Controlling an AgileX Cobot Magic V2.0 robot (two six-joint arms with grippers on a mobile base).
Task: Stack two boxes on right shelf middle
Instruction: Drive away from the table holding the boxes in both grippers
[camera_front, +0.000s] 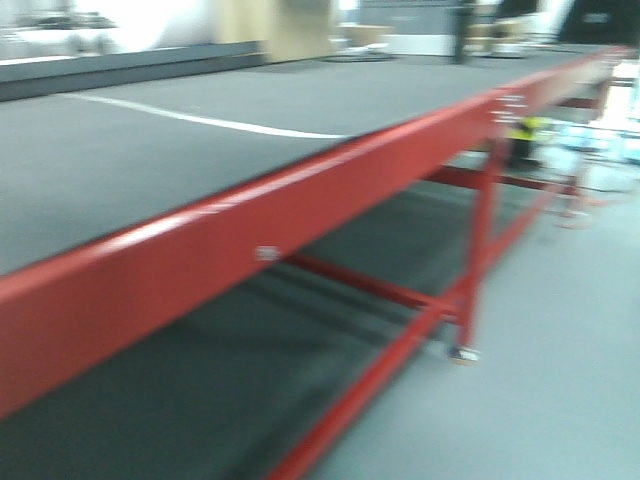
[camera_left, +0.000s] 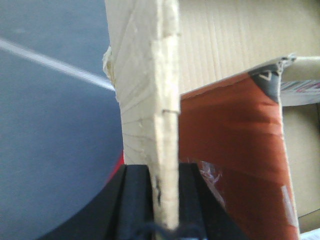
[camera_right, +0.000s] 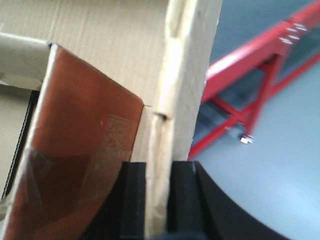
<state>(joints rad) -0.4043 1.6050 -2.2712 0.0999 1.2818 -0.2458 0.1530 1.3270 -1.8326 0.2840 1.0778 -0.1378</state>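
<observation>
Front view, scene: a long red-framed worktop (camera_front: 300, 200) with a dark grey top is filling the frame. A painted white line (camera_front: 200, 120) is crossing it, and a small caster (camera_front: 462, 352) is sitting on the pale grey floor (camera_front: 560, 380). Everything is smeared.
Front view, absent: no carton, gripper or steel shelf is showing here.
Left wrist view, grip: the left gripper (camera_left: 165, 170) is pinching the upright wall of a plain brown corrugated cardboard box (camera_left: 225, 45). One black finger is pressing each face of the raw edge.
Left wrist view, interior: a glossy orange-brown cardboard flap (camera_left: 235, 130) is standing inside the box wall, and the grey top is lying off to the outer side.
Right wrist view, grip: the right gripper (camera_right: 159, 167) is pinching a box wall the same way, jaws closed on the cardboard.
Right wrist view, surroundings: the red frame and floor are passing outside the wall.
Task thing, location: the box is hanging between the two grippers beside the worktop. Judged, one carton held by opposite walls.
Shelf: not appearing in any view, so placement is looking some way off.
Risk: the thin creased walls could be buckling or tearing under the pinch. Uneven arm motion could be twisting the carton loose.
View differences: only the wrist views are showing the box and the grips. Only the front view is showing the worktop's full run.
</observation>
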